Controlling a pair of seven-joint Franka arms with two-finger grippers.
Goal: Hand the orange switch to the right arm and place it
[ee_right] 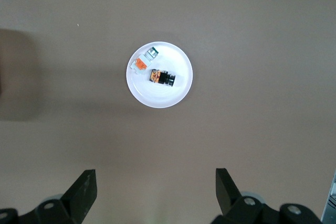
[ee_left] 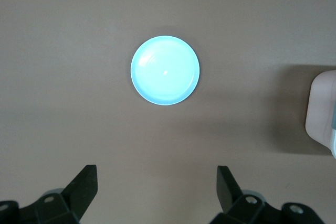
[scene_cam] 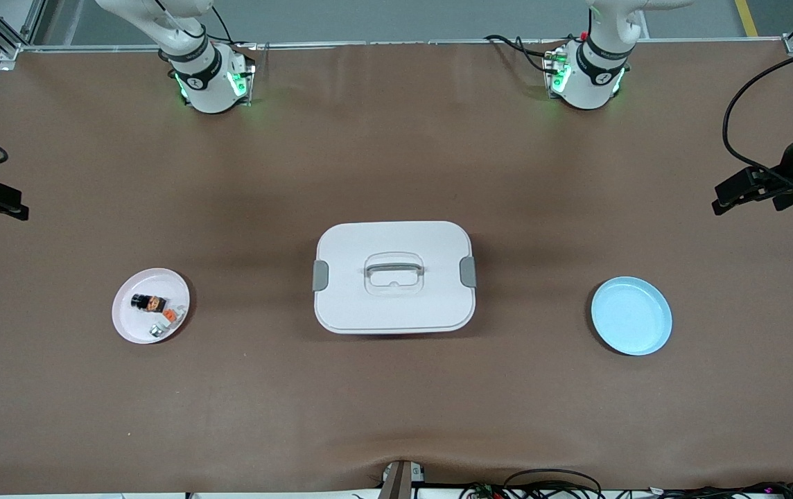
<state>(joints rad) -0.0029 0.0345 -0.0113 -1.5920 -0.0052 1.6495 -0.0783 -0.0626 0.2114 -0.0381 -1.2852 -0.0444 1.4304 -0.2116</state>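
Right wrist view: orange switch [ee_right: 161,77] lies on the white plate [ee_right: 157,98], well below the right gripper [ee_right: 156,192], fingers spread, empty. Left gripper [ee_left: 157,190] hangs spread over the blue plate [ee_left: 157,95].

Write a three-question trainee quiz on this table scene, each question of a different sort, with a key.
1. True or false: the orange switch lies on the pink plate.
2. Multiple choice: what sits on the blue plate? A) the switch B) a grey-white part C) nothing
3. Fill in: the white lidded box stands between the two ____.

Key:
1. True; the small grey-white part lies beside it.
2. C
3. plates

Both grippers are open and hold nothing: the left gripper is high over the blue plate, the right gripper high over the pink plate.
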